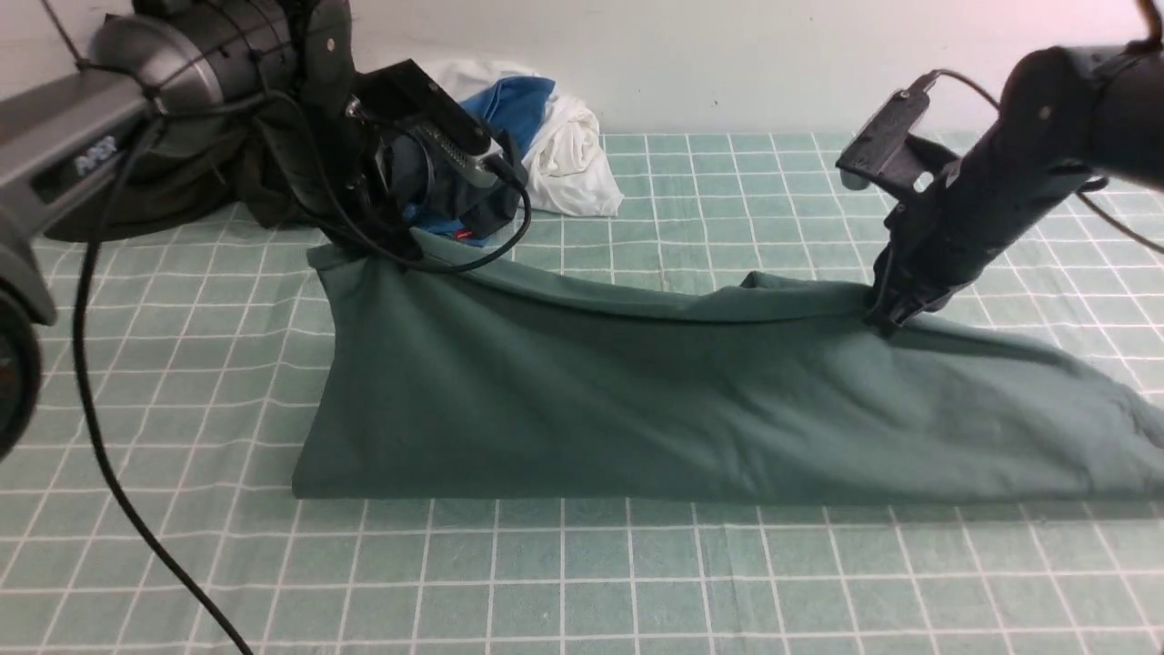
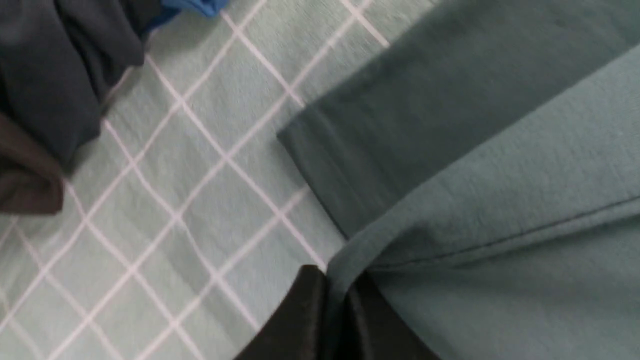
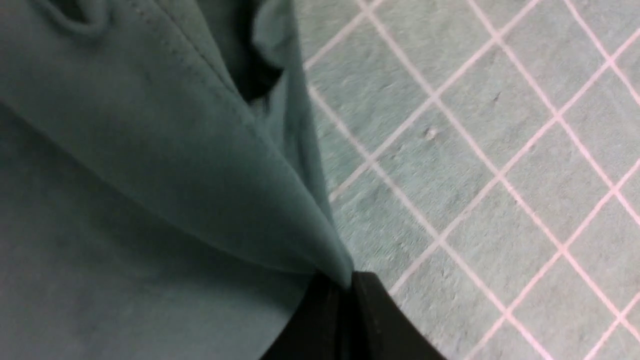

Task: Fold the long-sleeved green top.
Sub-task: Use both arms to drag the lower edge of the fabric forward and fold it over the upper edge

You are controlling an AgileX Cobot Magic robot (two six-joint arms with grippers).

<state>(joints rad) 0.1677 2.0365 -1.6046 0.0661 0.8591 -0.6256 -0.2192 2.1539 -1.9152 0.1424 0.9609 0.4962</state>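
Green top (image 1: 637, 400) pinched: left claw (image 2: 336, 287), right claw (image 1: 887, 320)

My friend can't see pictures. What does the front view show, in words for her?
Two black robot grippers, the left gripper and right gripper, pinch the far edge of a big sage-green knit long-sleeved top, holding that edge above a green checked tablecloth. Dark, blue and white clothes lie piled behind.

You've got soft, matt knit cloth on the green long-sleeved top (image 1: 637, 400), its hem stitching showing clearly. The table cover (image 1: 637, 582) under it is a slightly fuzzy woven fabric. The left gripper (image 2: 339, 287) looks like smooth black plastic with a faint sheen.
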